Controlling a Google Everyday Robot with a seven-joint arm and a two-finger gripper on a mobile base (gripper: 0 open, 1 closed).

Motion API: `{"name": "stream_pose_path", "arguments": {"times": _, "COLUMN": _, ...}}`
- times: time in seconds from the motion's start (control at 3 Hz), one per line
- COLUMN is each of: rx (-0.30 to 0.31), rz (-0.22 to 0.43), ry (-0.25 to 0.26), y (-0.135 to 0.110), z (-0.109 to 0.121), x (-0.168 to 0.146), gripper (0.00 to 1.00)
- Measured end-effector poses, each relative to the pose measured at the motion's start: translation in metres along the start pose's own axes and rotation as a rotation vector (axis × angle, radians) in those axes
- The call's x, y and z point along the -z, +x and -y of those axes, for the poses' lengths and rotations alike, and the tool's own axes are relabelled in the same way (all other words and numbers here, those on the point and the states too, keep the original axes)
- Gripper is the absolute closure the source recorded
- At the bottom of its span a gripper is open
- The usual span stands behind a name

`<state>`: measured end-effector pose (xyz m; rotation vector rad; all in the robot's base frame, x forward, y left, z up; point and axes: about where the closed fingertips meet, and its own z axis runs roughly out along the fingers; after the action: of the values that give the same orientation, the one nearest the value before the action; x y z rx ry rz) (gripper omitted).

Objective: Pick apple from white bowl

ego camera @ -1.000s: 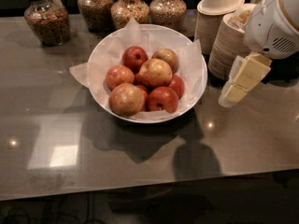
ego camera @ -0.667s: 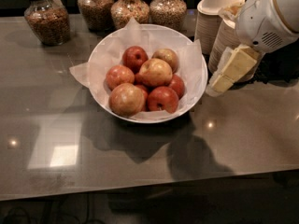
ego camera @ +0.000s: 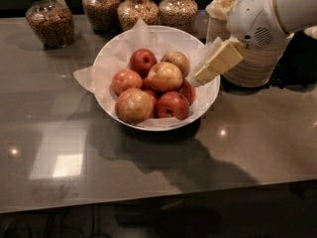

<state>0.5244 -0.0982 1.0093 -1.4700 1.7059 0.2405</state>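
At the far left corner of the surface point(ego camera: 148, 177) stands a jar point(ego camera: 49, 20) w/ brownish filling, and three more jars point(ego camera: 137, 8) stand along the far edge. Right of the first jar, approx. mid-surface toward the far edge, sits the white bowl point(ego camera: 208, 103), lined w/ crinkled paper point(ego camera: 85, 77) that sticks out over its left rim. The apple point(ego camera: 164, 76) lies on top of the pile, slightly right of the bowl's centre. It is pale yellow w/ a soft pink blush, the lightest of all, and it rests on darker red apples point(ego camera: 172, 104), w/ a mottled apple point(ego camera: 133, 105) at the front-left. I judge it firm, smooth and rather heavy, w/ skin prob. a bit slippery and easy to bruise. So take it from above across the widest part w/ moderate force; the neighbours may roll. Just right of it, over the bowl's right rim, hangs the end effector point(ego camera: 204, 74). It points down-left and is not touching the apple. It is almost fully open, and it holds no apple. Near the far right corner stand stacked beige bowls point(ego camera: 257, 66).
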Motion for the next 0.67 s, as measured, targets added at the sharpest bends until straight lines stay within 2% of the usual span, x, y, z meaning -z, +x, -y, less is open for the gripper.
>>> {"name": "stream_pose_path", "arguments": {"times": 0.33, "rx": -0.013, "rz": 0.061, "ry": -0.067, "y": -0.028, "z": -0.006, "x": -0.025, "gripper": 0.04}}
{"name": "stream_pose_path", "arguments": {"times": 0.67, "rx": -0.036, "rz": 0.076, "ry": -0.140, "y": -0.045, "z": -0.014, "x": -0.044, "gripper": 0.05}}
